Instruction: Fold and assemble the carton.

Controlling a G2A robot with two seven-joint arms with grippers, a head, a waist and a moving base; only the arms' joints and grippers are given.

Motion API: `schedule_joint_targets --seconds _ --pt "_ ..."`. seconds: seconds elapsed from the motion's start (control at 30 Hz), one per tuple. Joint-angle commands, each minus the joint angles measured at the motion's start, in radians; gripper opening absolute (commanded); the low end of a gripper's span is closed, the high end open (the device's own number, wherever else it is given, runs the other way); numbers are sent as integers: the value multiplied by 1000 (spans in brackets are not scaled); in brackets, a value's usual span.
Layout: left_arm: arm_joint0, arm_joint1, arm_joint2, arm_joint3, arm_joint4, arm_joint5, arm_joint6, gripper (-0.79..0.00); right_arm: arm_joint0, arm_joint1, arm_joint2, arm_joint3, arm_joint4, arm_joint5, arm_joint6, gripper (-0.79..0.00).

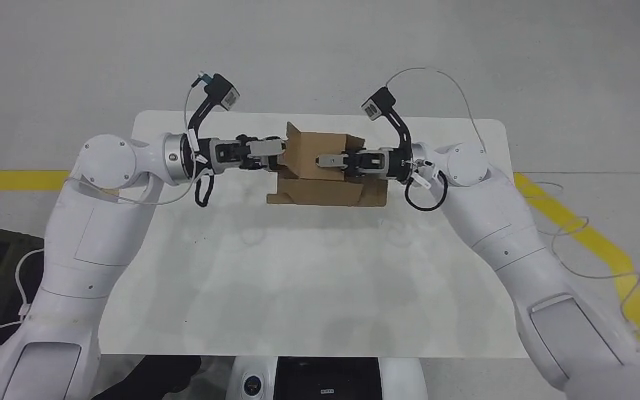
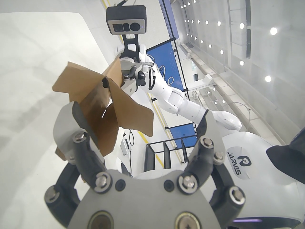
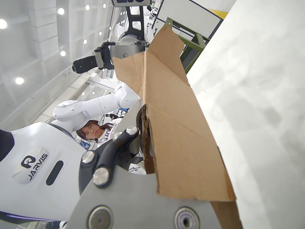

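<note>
The half-folded carton [image 1: 325,182] [image 2: 95,96] [image 3: 171,120] is held up in the air above the far middle of the table [image 1: 300,290], its long axis running side to side between the arms. The left gripper [image 1: 272,150] [image 2: 140,110] is at its left end, spread wide and holding nothing, with one finger [image 2: 78,117] against a loose flap. The right gripper [image 1: 335,160] [image 2: 129,77] reaches over the top panel and is clamped on the panel.

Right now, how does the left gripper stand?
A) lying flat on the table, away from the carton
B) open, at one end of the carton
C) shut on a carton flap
B: the left gripper has its fingers spread wide, one at a flap of the carton.
</note>
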Motion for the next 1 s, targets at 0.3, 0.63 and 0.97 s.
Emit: schedule_joint_targets --seconds 0.3,0.63,0.97 --pt "7 -2 19 -16 -1 8 -14 0 8 -11 28 36 -40 -19 -89 -785" --pt "12 -3 27 -29 -12 12 -27 0 11 -18 46 56 -85 -29 -137 -785" --pt "14 -6 44 -37 -14 20 -39 0 21 -31 57 49 -95 -41 -169 -785"
